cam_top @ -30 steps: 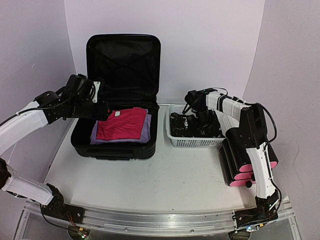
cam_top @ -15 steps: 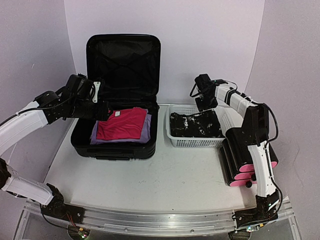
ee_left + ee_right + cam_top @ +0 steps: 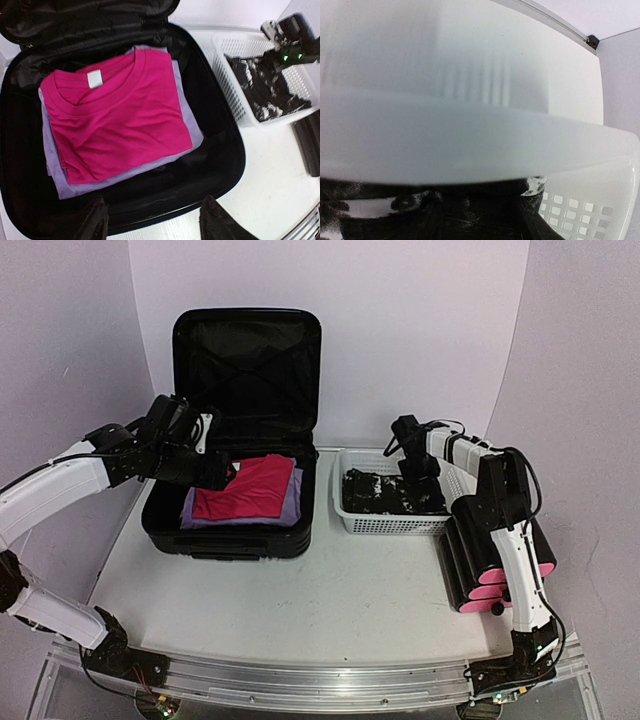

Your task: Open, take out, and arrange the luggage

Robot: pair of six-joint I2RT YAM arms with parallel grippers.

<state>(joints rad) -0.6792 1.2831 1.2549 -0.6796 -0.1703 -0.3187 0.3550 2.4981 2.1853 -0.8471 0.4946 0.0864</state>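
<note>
The luggage (image 3: 225,530) lies open on the tabletop (image 3: 330,590), left of a basket (image 3: 390,523), with a pink shirt (image 3: 245,488) inside; the left claw (image 3: 155,220) hovers open above its near rim, while the right claw (image 3: 412,480) dips into the basket, its grip impossible to tell.
</note>
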